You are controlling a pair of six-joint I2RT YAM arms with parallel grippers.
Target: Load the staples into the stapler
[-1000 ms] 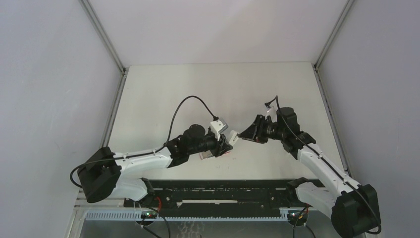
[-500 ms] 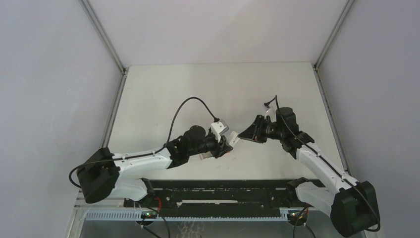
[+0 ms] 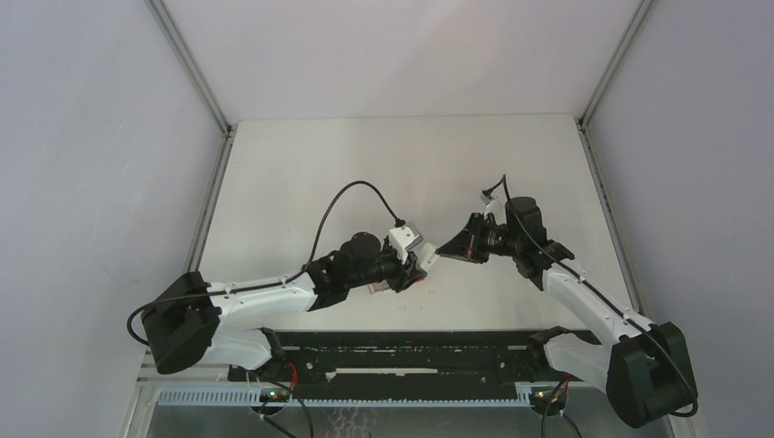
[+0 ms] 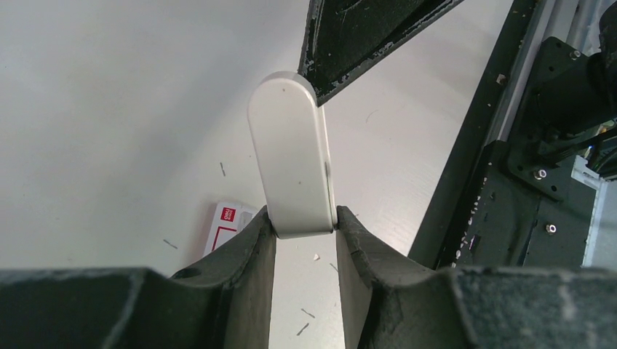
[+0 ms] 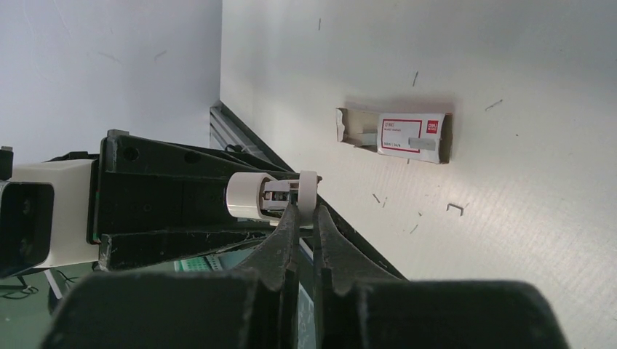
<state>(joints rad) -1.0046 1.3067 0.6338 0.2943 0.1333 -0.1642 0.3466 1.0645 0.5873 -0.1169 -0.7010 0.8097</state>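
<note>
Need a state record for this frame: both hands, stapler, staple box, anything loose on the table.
left hand: opening around stapler, its free end toward the right hand
right hand: shut, tips pinched at the stapler's end; actual grip unclear
staple box: lying open on table, red-and-white label up
loose staples: scattered on table around the box
staples in stapler: cannot tell

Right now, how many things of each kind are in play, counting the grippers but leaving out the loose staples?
stapler: 1
staple box: 1
grippers: 2 (left gripper, right gripper)
total: 4
</note>
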